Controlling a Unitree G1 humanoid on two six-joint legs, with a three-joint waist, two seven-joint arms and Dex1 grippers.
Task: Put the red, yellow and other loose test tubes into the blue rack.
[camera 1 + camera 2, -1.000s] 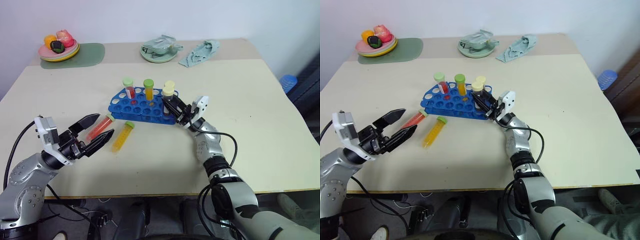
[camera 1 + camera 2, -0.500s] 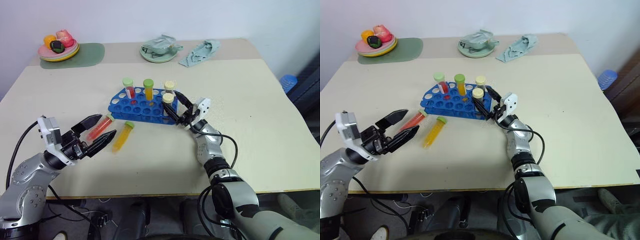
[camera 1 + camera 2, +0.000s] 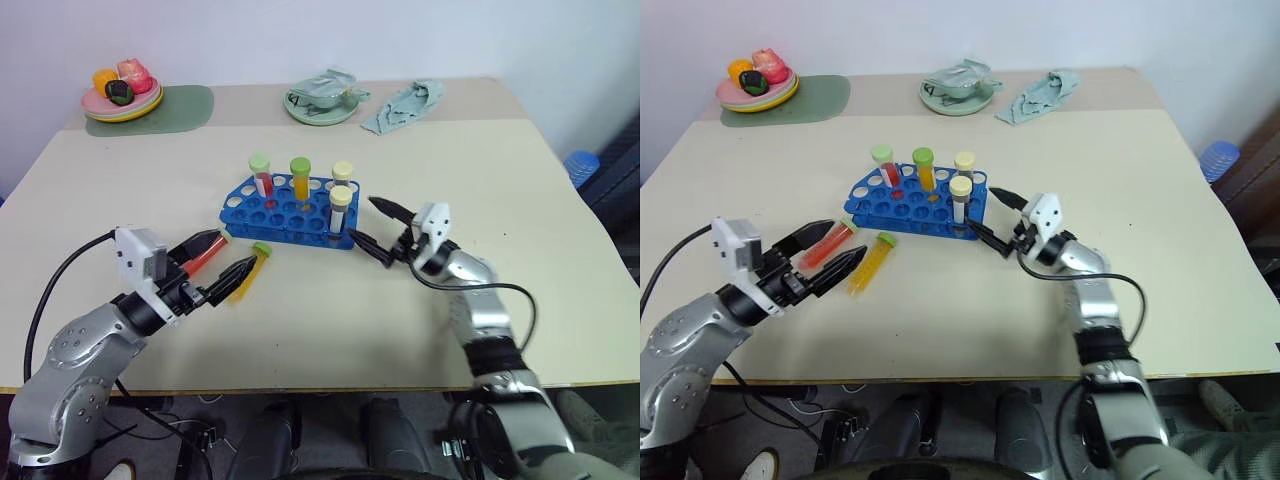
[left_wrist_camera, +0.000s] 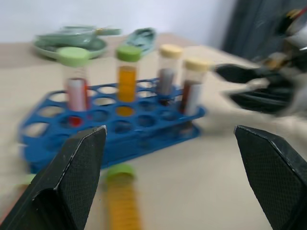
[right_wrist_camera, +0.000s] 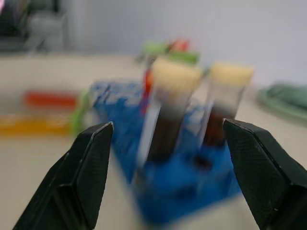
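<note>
Blue perforated rack (image 3: 285, 212) holds four capped clear tubes; two tubes (image 3: 243, 276) lie on the matte surface (image 3: 500, 170). Left claw (image 3: 222, 259) and right claw (image 3: 378, 228) both spread, empty.

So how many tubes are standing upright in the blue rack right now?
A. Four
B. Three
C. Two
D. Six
A. Four capped tubes stand in the blue rack: a red tube, an orange tube and two dark brown tubes, while a loose red tube and a loose yellow tube lie flat on the table.
</note>
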